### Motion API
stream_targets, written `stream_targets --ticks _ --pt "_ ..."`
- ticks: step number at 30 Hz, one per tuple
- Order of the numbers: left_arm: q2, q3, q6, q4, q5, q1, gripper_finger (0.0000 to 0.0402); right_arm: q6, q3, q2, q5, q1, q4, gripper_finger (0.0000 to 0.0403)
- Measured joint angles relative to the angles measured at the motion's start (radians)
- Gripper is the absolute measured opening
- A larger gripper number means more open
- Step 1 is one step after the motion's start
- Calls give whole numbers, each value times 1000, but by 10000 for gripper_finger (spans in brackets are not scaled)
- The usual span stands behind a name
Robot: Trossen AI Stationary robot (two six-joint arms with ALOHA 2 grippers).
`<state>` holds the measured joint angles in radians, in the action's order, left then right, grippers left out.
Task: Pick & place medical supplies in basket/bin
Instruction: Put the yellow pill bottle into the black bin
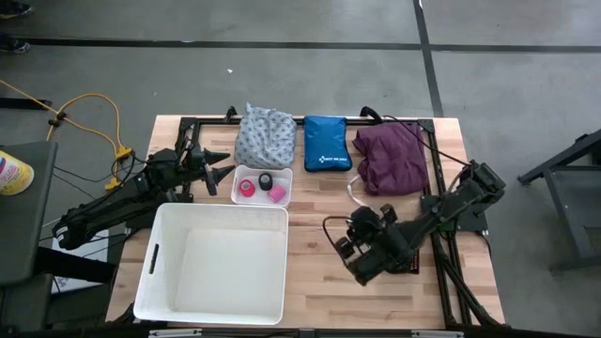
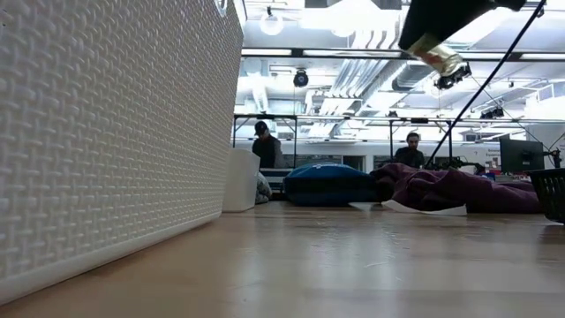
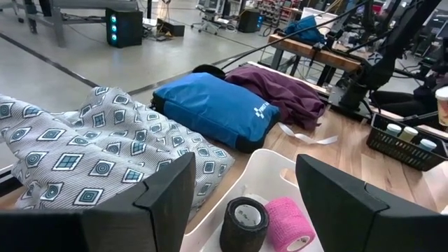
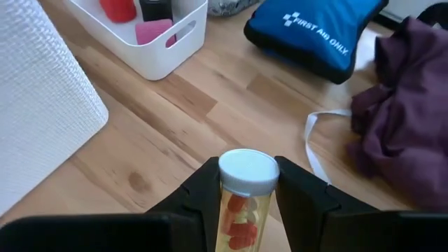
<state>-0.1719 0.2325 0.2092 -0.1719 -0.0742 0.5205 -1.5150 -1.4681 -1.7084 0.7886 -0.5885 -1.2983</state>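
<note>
My right gripper (image 4: 248, 192) is shut on a small clear vial (image 4: 245, 210) with a white cap and orange contents, held high above the wooden table between the purple cloth (image 1: 390, 158) and the large white bin (image 1: 216, 263). In the low view the vial (image 2: 439, 55) shows near the top. My left gripper (image 3: 245, 203) is open and hovers just short of a small white tray (image 1: 261, 185) holding a black tape roll (image 3: 243, 224) and pink rolls (image 3: 287, 224). The grey-white patterned cloth (image 1: 266, 136) lies at the far edge. My right gripper pinches the vial between its two fingers (image 4: 297, 196) on the clear body just below the white cap (image 4: 248, 170). The vial lies across the fingers with its cap end toward the wrist camera. It is lifted clear of the table and tilted, cap end upward (image 2: 446, 64).
A blue zip pouch (image 1: 327, 143) lies between the two cloths at the far edge. A white strap (image 4: 315, 140) trails from the purple cloth onto the wood. A black basket (image 3: 406, 140) with more white-capped vials stands on the table's right part. Bare wood shows beside the bin.
</note>
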Motion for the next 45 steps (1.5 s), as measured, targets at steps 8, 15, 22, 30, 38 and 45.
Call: stream_targets --ticks 8,15,22,30,38,45 --pt "0 0 0 0 0 0 240 -203 72 0 80 -143 -70 109" --pt "0 0 0 0 0 0 240 -481 230 -1 115 -308 -95 109" --pt "0 0 0 0 0 0 240 -704 329 -1 118 -446 -169 109" --pt "0 0 0 0 0 0 240 -839 391 -1 117 -570 -202 109" --pt "0 0 0 0 0 0 240 -850 391 -1 44 -693 -246 109" --pt "0 0 0 0 0 0 240 -875 391 -1 33 -749 -268 109"
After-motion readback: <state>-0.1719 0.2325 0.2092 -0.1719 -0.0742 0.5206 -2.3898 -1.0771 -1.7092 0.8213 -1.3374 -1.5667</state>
